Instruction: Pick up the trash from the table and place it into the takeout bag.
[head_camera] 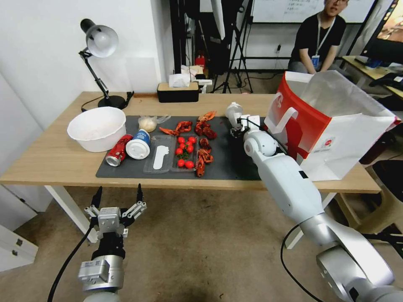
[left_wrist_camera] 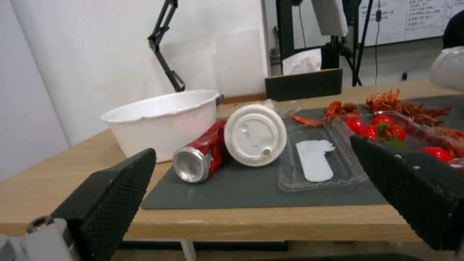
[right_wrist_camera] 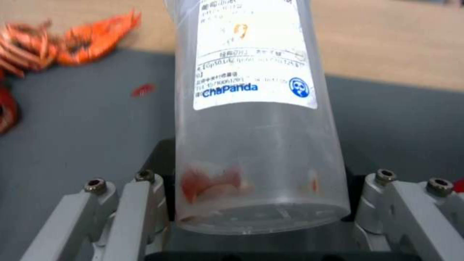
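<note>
My right gripper (head_camera: 238,127) is shut on the clear plastic bottle (head_camera: 234,112), holding it over the right part of the dark mat (head_camera: 226,165), just left of the takeout bag (head_camera: 336,126). In the right wrist view the bottle (right_wrist_camera: 251,108) sits between the metal fingers (right_wrist_camera: 130,214), with a white label and red residue at its base. On the mat's left lie the red soda can (head_camera: 119,150) and the white-lidded blue cup (head_camera: 138,144), both on their sides. A small clear bag (head_camera: 147,123) lies behind them. My left gripper (head_camera: 117,197) hangs open in front of the table's front edge.
A big white bowl (head_camera: 97,128) stands left of the mat on the table (head_camera: 54,161). A clear tray (head_camera: 161,159) with tomatoes (head_camera: 184,151) lies in the mat's middle, with crayfish behind it and to its right. A lamp (head_camera: 98,42) and tissue box (head_camera: 177,91) stand at the back.
</note>
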{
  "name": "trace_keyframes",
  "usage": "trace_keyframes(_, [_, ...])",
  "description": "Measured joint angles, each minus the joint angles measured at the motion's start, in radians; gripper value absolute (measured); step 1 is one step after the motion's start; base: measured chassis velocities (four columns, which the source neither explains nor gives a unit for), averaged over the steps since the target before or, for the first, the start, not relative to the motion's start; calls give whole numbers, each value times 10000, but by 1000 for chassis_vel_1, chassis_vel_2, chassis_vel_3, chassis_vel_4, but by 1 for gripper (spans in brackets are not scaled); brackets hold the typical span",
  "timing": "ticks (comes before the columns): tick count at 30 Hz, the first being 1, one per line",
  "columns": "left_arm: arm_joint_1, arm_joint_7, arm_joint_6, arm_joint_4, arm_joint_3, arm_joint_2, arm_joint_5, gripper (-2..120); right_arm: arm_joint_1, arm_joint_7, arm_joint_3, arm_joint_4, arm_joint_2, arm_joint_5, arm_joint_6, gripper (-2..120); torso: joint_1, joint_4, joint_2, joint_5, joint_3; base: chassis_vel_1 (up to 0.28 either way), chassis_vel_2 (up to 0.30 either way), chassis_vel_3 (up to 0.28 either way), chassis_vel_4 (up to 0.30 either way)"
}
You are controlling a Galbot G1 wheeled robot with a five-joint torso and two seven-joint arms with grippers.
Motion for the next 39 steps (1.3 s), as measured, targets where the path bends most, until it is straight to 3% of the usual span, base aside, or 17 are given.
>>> trace_keyframes(15, [132, -11, -17, -122, 56, 14, 68, 100, -580, 830, 100, 1548, -296, -1251, 219, 52, 0, 0, 0, 0, 0, 0, 0, 0, 0])
trace_keyframes(19, [150, -15, -55, -130, 23, -7, 68, 100, -937, 1419, 89, 2862, -520, -1313, 113, 52, 0, 1, 0, -2, 0, 0, 0, 0, 0])
trace_keyframes(23, [151, -18, -106, -130, -2, -27, 75, 100, -1374, 599, 76, 4182, -934, -1261, 549, 52, -1, 1, 0, -3, -1, 0, 0, 0, 0])
trace_keyframes(32, [144, -21, -177, -33, -8, -38, 92, 100, -2282, -1097, 354, 5646, -1610, -1039, 1916, 52, 0, 1, 0, 0, -1, 0, 0, 0, 0])
trace_keyframes(39, [131, -26, -186, 33, 13, -44, 96, 100, -2961, -1218, 1159, 6681, -2022, -968, 2770, 52, -1, 0, 0, 0, -1, 0, 0, 0, 0])
